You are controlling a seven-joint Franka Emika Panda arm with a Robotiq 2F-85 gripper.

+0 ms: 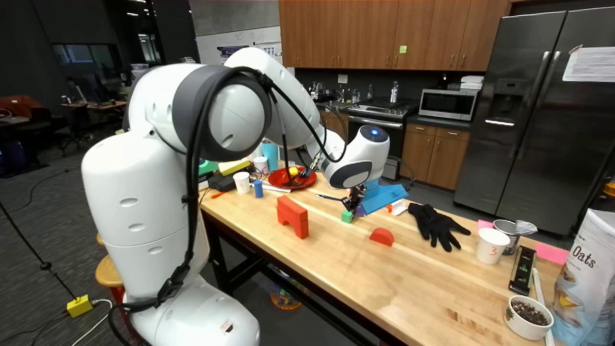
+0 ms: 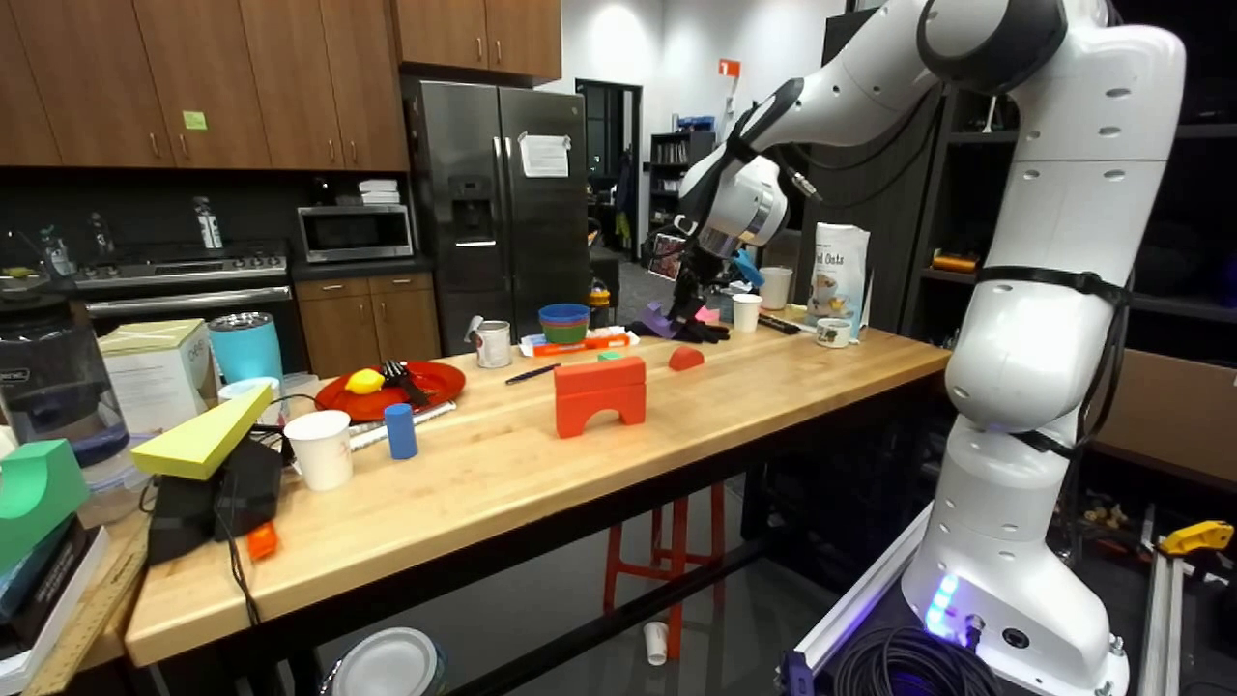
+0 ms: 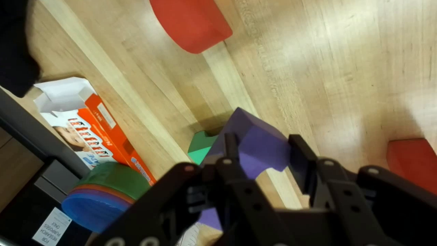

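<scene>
Gripper (image 3: 264, 146) holding purple block (image 3: 256, 147) between its jaws, red plate (image 2: 444, 381) visible in both exterior views, not in wrist view

Shows plain purple on the notched block (image 3: 264, 150).
Adds green on the small block (image 1: 347, 216), red on the half-round block (image 1: 382, 236), pale stripes along the tabletop (image 3: 341, 85).

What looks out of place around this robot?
A white cup is on the floor beside a red stool leg, which looks odd since other white cups stand on the table; perhaps it fell.
</scene>
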